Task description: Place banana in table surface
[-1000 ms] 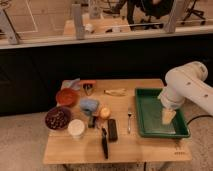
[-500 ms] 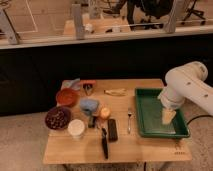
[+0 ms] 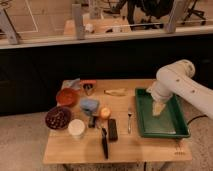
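Table surface (image 3: pixel 75 148) bears banana (image 3: pixel 115 92); end effector (image 3: pixel 158 109) over green tray (image 3: pixel 171 124).

Rounded white arm (image 3: pixel 176 80), pincer (image 3: pixel 158 108) over tray (image 3: pixel 169 126)

The gripper (image 3: pixel 157 108) hung over the green tray (image 3: pixel 172 131). Bare table surface (image 3: pixel 145 147) lay along the front. A dark bowl (image 3: pixel 58 117), a cup (image 3: pixel 76 128) and a red bowl crowded the left.
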Tool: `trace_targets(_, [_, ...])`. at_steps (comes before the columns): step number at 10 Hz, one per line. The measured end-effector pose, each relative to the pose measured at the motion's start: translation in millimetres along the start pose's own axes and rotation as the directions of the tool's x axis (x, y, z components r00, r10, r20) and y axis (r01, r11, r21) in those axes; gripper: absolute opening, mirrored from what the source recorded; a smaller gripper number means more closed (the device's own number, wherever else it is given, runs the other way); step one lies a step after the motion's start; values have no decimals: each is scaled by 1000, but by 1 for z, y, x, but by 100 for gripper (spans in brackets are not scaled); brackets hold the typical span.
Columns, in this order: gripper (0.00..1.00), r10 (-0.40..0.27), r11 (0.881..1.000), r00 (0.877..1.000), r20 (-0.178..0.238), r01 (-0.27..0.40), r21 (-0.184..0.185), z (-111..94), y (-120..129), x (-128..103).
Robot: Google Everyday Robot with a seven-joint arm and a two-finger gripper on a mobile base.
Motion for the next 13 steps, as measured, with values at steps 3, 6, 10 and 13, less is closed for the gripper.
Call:
trace_targets(3, [80, -64, 995, 997, 41, 60, 75, 18, -74, -8])
trace_targets(6, [80, -75, 994, 996, 50, 71, 84, 28, -102, -14])
trace_targets(10, [80, -75, 994, 996, 51, 70, 82, 28, -102, -14])
trace_targets(13, [80, -94, 994, 994, 56, 91, 58, 43, -114, -37])
